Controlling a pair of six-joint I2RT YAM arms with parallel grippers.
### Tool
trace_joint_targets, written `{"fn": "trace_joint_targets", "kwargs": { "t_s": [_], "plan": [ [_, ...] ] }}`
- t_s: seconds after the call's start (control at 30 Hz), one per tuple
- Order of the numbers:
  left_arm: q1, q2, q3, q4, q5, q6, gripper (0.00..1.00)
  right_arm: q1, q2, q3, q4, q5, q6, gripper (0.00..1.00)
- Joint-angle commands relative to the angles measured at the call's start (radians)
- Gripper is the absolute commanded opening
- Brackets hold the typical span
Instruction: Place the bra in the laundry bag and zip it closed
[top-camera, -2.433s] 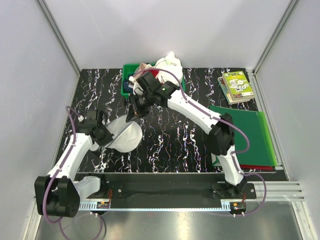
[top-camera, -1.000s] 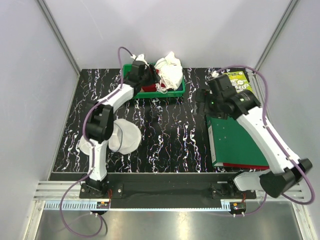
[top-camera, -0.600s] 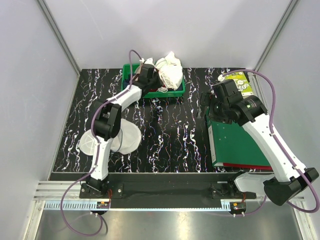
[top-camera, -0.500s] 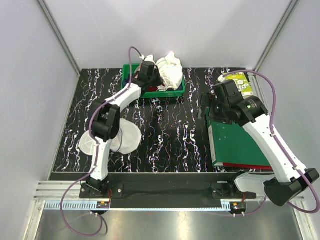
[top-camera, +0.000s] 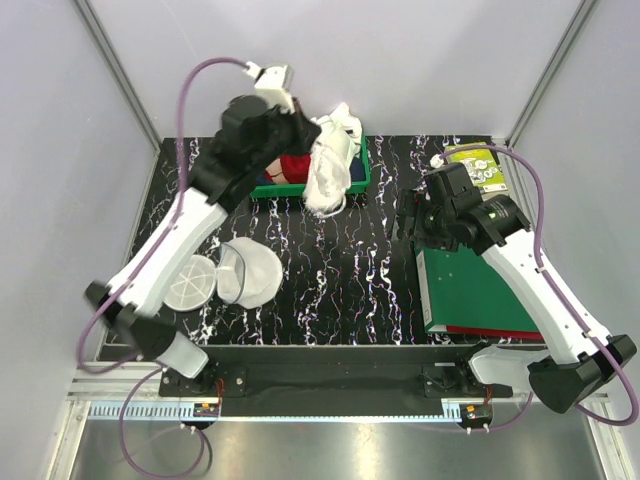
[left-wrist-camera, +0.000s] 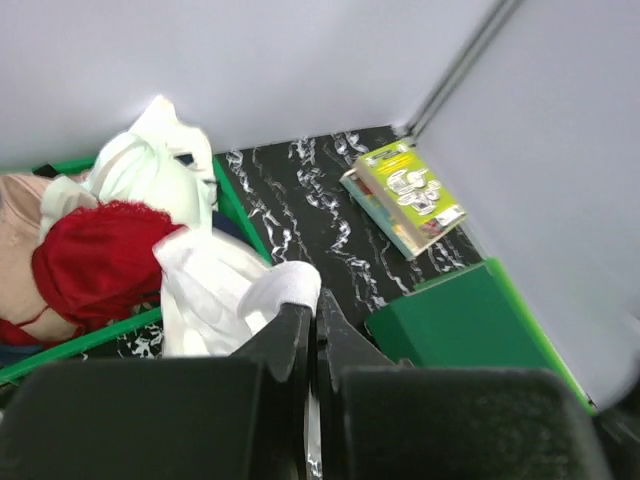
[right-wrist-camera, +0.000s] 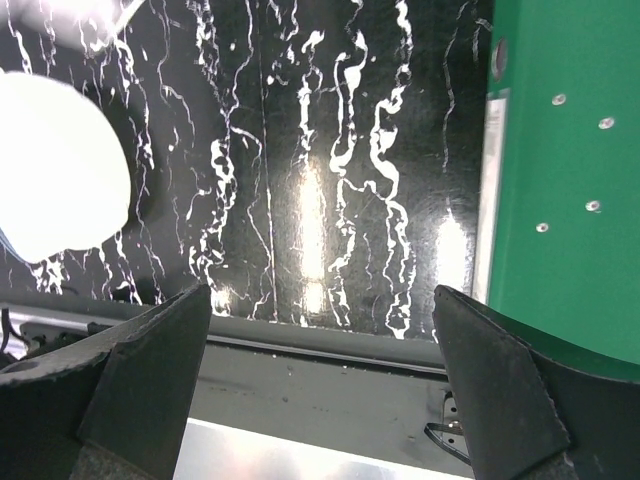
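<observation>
The black marbled table (top-camera: 340, 270) carried the opened laundry bag (top-camera: 250, 275), a green bin (top-camera: 362, 170), a green binder (top-camera: 480, 295) and a book (top-camera: 478, 165).

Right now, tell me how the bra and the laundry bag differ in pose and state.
The bra hangs bunched from the shut left gripper, over the green bin edge; the laundry bag lies on the table. The bra is crumpled cloth; the laundry bag is spread open in two round halves. Both are white.
</observation>
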Motion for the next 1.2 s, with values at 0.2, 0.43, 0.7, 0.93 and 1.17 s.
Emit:
{"fn": "trace_joint_targets", "kwargs": {
  "t_s": [0.2, 0.43, 0.7, 0.93, 1.17],
  "plan": [
    [-0.028, -0.391, -0.4, -0.133, 0.277, -0.128, 0.0, -0.004, -0.026, -0.135, 0.125, -0.202, 0.024, 1.0],
    [-0.08, -0.449, -0.532, -0.069, 0.436, -0.268, 0.0, -0.004, -0.012, -0.323, 0.356, -0.595, 0.022, 1.0],
    [-0.097, -0.437, -0.654, 0.072, 0.491, -0.329, 0.0, 0.016, -0.012, -0.577, 0.606, -0.652, 0.222, 1.0],
    [-0.114, -0.334, -0.645, 0.118, 0.534, -0.306, 0.0, 0.022, -0.004, -0.741, 0.757, -0.577, 0.312, 0.98],
    [-0.12, -0.306, -0.599, 0.129, 0.546, -0.309, 0.0, 0.022, 0.019, -0.799, 0.89, -0.488, 0.443, 0.86]
  ]
}}
